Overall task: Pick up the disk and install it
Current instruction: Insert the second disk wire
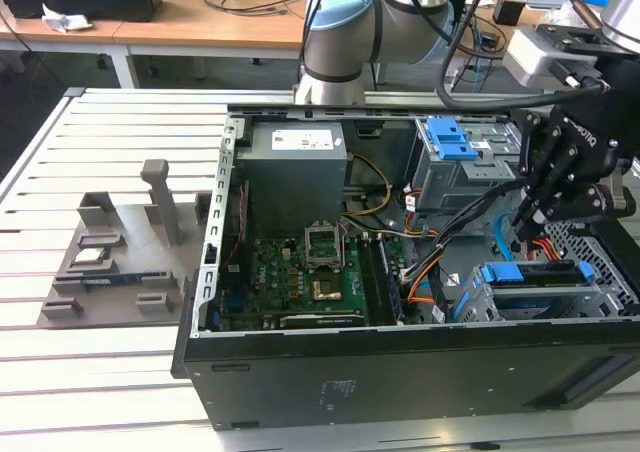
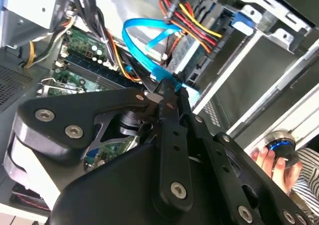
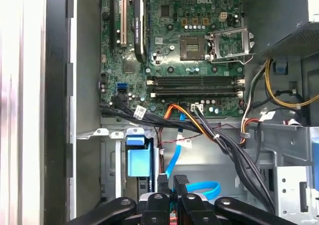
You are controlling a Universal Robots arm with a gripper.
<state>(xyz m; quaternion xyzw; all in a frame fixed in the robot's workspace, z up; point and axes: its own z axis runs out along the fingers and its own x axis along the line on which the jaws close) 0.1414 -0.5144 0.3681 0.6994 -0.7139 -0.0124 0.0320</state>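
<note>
The disk (image 1: 530, 275), edged by a blue carrier frame, sits in the drive cage at the front corner of the open computer case (image 1: 400, 372), on the exterior view's right. Its blue frame end (image 3: 138, 160) shows in the first wrist view inside the cage. My black gripper (image 1: 535, 212) hangs just above the cage, over the disk's inner end. Its fingers (image 3: 162, 181) stand close together, shut, in both wrist views. The end of a light-blue data cable (image 2: 149, 46) lies right at the fingertips (image 2: 168, 88). I cannot tell whether it is pinched between them.
Inside the case are the motherboard (image 3: 189, 41), a grey power-supply box (image 1: 295, 172), an upper bay with a blue latch (image 1: 450, 137), and black and orange cable bundles (image 3: 199, 130) crossing near the cage. A grey fixture (image 1: 110, 262) stands on the slatted table. A hand (image 2: 271, 160) holds a small device beside the case.
</note>
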